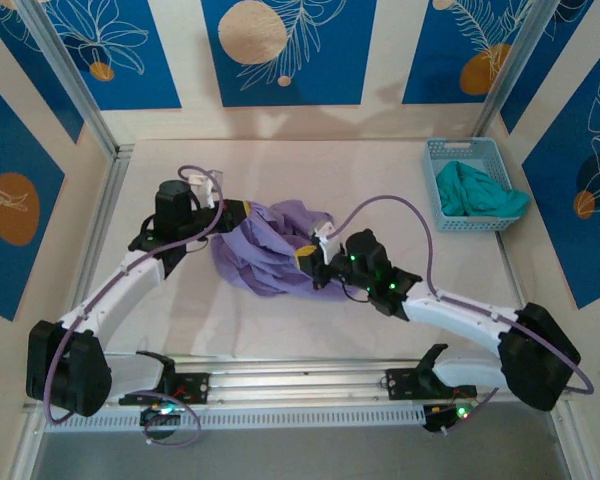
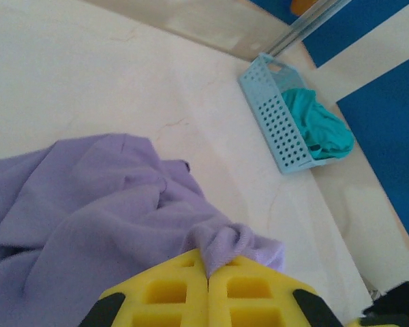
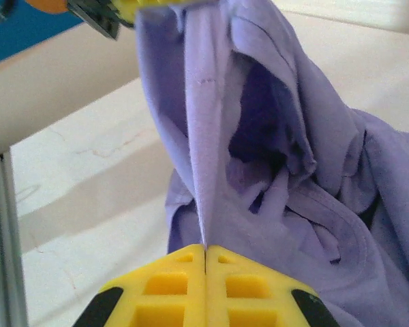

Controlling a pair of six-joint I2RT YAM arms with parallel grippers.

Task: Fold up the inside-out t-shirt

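Note:
The inside-out t-shirt (image 1: 265, 250) is a lavender bundle bunched up mid-table between the two arms. My left gripper (image 1: 245, 212) is at its upper left edge, shut on a rolled fold of the shirt (image 2: 238, 245), the yellow pads pressed together. My right gripper (image 1: 302, 258) is at the shirt's lower right side, shut on a taut edge of the cloth (image 3: 204, 170) that runs up toward the left gripper's fingers (image 3: 116, 17). The rest of the shirt (image 3: 313, 204) hangs in loose folds beside that edge.
A light blue perforated basket (image 1: 432, 190) stands at the back right with a teal-green garment (image 1: 477, 190) in it; the same basket (image 2: 276, 116) lies ahead of the left gripper. Metal rails run along the left side (image 1: 105, 215) and the near edge (image 1: 300, 385).

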